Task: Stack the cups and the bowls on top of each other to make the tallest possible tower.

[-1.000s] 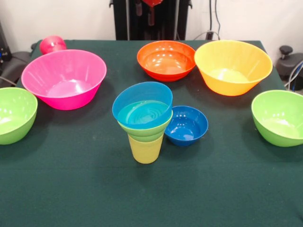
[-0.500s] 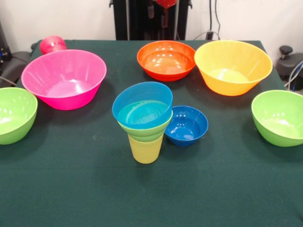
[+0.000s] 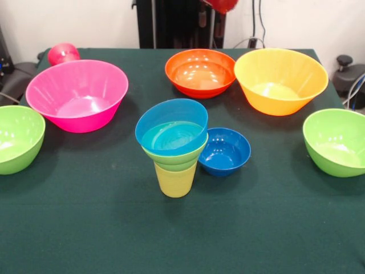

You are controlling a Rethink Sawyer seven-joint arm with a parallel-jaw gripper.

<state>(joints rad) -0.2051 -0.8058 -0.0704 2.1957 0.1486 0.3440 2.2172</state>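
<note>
At the top edge of the frame, a little right of the centre, only a small red and dark part of the arm's gripper (image 3: 219, 5) shows in front of the black pedestal (image 3: 171, 23); it hangs above the far side of the table, and I cannot tell how wide it stands or if it has hold of anything. Just below it sits the orange-red bowl (image 3: 200, 72), upright on the dark green table (image 3: 182, 228), and beside this, to the right, the big yellow-orange bowl (image 3: 280, 80), very near to it, perhaps touching. Lower, in the centre of the frame, stands the tower (image 3: 173, 145): a pale yellow cup (image 3: 175, 180) as base, then a lime green bowl (image 3: 174, 158) seated in it, and a light blue bowl (image 3: 171, 127) on top, tilted a little toward the camera. The small dark blue bowl (image 3: 224, 151) rests on the table just right of the tower, close against it. At the right edge, in the middle height, is a lime green bowl (image 3: 335, 141); another lime green bowl (image 3: 19, 137) is at the left edge, partly cut off. The large pink bowl (image 3: 77, 95) is in the upper left, and behind it, at the table's far corner, lies the red cup (image 3: 63, 53).
</note>
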